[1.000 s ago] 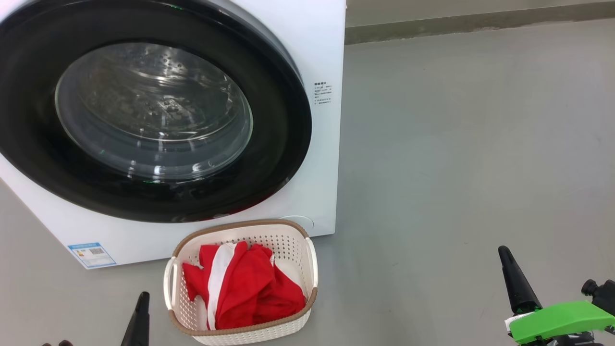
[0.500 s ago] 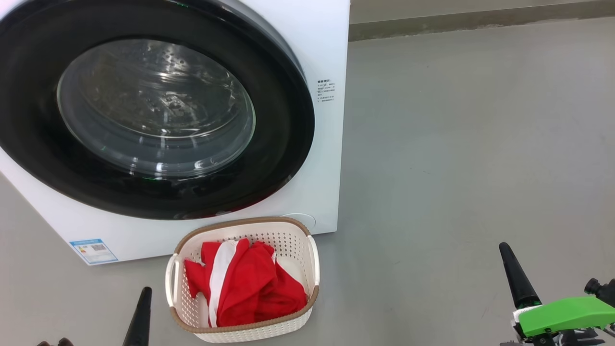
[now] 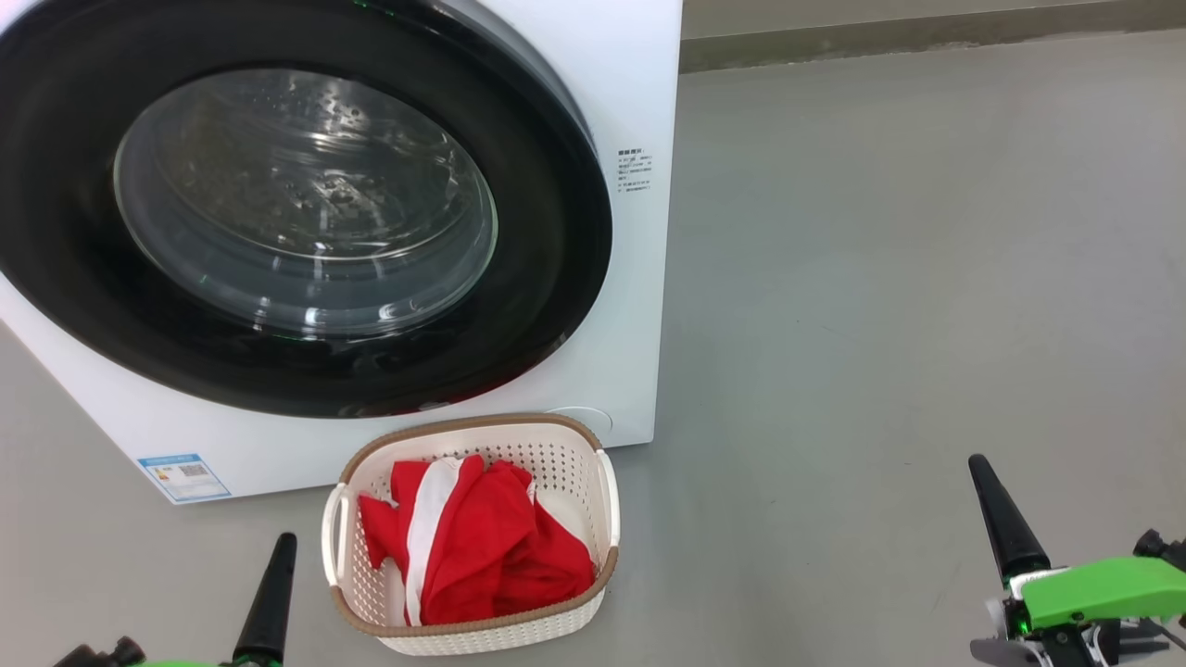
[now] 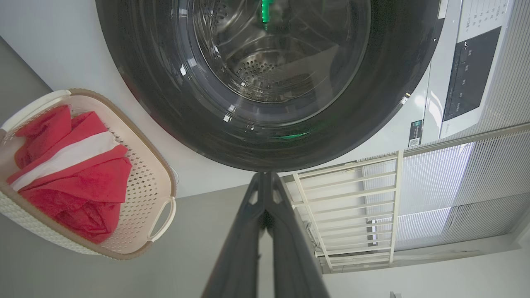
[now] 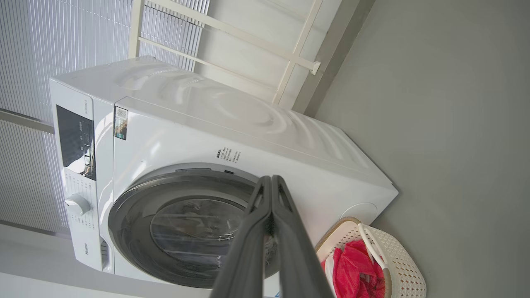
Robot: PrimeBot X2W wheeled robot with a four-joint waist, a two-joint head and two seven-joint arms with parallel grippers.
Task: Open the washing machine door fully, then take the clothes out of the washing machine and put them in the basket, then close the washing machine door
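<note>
Basket (image 3: 556, 463), long axis parallel to the washing machine (image 3: 639, 93) front, holds clothes (image 3: 482, 547); left gripper (image 3: 283, 551) and right gripper (image 3: 982, 477) jaws closed, empty.

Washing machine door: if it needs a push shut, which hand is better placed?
Left, probably: the left hand points at the door, beside the basket; the right hand sits far off right.

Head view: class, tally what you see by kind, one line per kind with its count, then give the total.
washing machine: 1
basket: 1
heap of red clothes, in the basket: 1
grippers: 2, the left gripper and the right gripper, both shut
Total: 5
</note>
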